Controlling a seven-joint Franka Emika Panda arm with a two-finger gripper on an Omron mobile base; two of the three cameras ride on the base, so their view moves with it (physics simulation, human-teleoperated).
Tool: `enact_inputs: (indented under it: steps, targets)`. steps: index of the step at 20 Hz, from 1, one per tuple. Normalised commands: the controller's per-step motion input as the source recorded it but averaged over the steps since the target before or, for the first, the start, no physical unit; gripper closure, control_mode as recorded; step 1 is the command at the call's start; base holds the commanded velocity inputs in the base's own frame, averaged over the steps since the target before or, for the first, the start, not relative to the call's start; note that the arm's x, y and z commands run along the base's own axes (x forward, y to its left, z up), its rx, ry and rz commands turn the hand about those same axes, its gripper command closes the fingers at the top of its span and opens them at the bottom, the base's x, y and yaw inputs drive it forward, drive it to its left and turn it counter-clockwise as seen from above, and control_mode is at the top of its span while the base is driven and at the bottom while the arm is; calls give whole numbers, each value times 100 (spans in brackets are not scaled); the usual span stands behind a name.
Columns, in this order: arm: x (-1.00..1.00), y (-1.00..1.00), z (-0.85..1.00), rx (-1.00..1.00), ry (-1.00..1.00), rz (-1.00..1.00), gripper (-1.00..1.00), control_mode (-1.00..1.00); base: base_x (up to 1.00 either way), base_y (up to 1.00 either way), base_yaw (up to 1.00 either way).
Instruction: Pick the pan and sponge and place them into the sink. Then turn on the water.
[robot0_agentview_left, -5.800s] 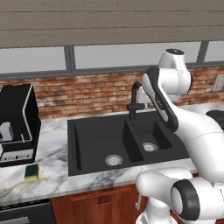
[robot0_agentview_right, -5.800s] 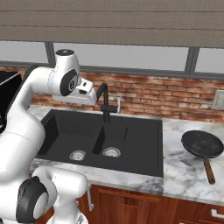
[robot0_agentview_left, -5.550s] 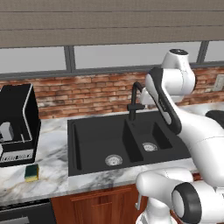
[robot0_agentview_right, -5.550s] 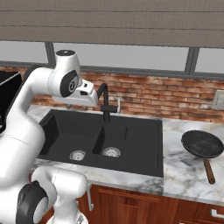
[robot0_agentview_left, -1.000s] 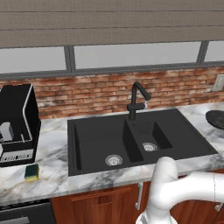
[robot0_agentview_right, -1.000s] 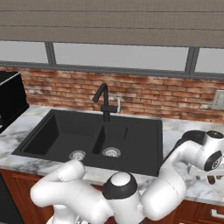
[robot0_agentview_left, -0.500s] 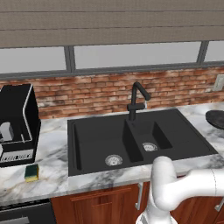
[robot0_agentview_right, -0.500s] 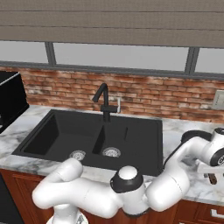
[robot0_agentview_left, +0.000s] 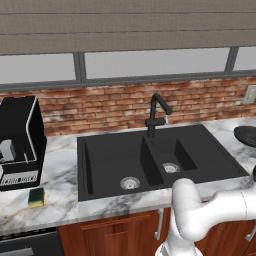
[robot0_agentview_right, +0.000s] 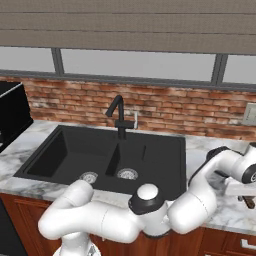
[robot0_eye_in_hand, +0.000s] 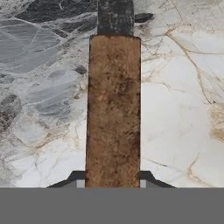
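Note:
In the hand view the pan's brown wooden handle (robot0_eye_in_hand: 113, 109) runs straight up from my gripper (robot0_eye_in_hand: 113, 180), whose two dark fingertips (robot0_eye_in_hand: 74, 178) press on its sides; the gripper is shut on it. The handle's black neck (robot0_eye_in_hand: 114, 15) shows at the top, over the marble counter. The pan (robot0_agentview_left: 246, 135) lies at the counter's right end, cut by the left base view's edge. My arm reaches far right over it, and the hand (robot0_agentview_right: 239, 189) is low by the handle. The sponge (robot0_agentview_left: 36, 197) lies on the counter left of the sink (robot0_agentview_left: 105, 162).
A black gooseneck faucet (robot0_agentview_left: 157, 113) stands behind the sink's divider. A black box-shaped appliance (robot0_agentview_left: 18, 141) sits at the far left, just behind the sponge. A brick wall and windows close off the back. The marble counter (robot0_agentview_right: 220, 215) ends near the pan.
The fingers have closed onto the pan's handle. Over the last second the hand has shifted a little to the left at the counter's right end.

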Motion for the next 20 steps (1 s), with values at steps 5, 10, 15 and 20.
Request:
enact_inputs:
  steps: [5, 10, 15, 20]
  targets:
    - [-61, 72, 12, -3, -3, 10, 100, -100, 0, 0, 0]
    - [-92, 100, 32, -8, -4, 24, 100, -100, 0, 0, 0]
    - [-92, 100, 39, -16, -10, 30, 100, -100, 0, 0, 0]
    - [-67, 100, 38, -20, -13, 31, 100, -100, 0, 0, 0]
